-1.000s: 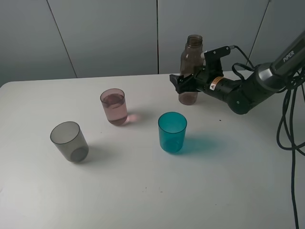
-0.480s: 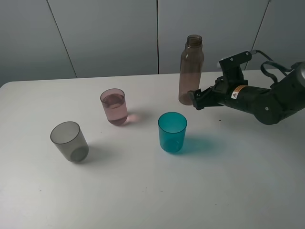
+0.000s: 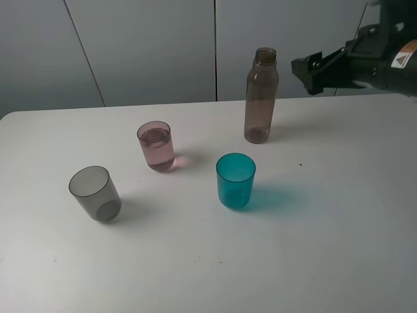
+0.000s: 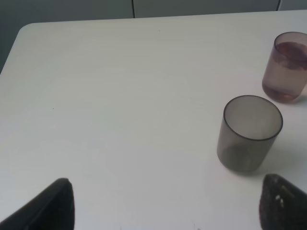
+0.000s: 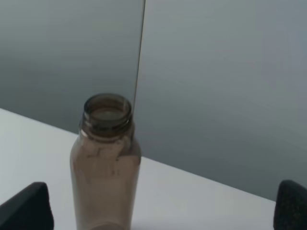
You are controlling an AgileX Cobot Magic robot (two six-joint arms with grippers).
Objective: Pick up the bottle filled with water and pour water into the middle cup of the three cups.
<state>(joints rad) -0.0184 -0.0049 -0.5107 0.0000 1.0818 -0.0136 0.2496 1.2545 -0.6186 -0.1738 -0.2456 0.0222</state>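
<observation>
1. Exterior high: the bottle (image 3: 261,96) is standing upright, uncapped, upper centre-right of frame on the white table (image 3: 326,248). The right gripper (image 3: 311,68) is hanging in the air at upper right, level with the bottle's neck and apart from it, jaws parted, holding nothing.
2. Same view: the three cups are sitting in a loose row: grey cup (image 3: 95,193) at left, pink middle cup (image 3: 156,145) at centre-left, teal cup (image 3: 235,180) at centre. The pink one is showing liquid, roughly three-quarters up.
3. Left wrist: left gripper (image 4: 165,203) is idling wide open over bare table, only its two finger tips showing at the lower corners. Grey cup (image 4: 249,132) at right-centre, pink middle cup (image 4: 286,66) at upper right edge.
4. Right wrist: bottle (image 5: 105,163) at lower left-centre, between the spread tips of the right gripper (image 5: 163,206), untouched.
5. Step, my read: pour looks done, bottle parked. Remaining call is clearing the arm without clipping the bottle.
</observation>
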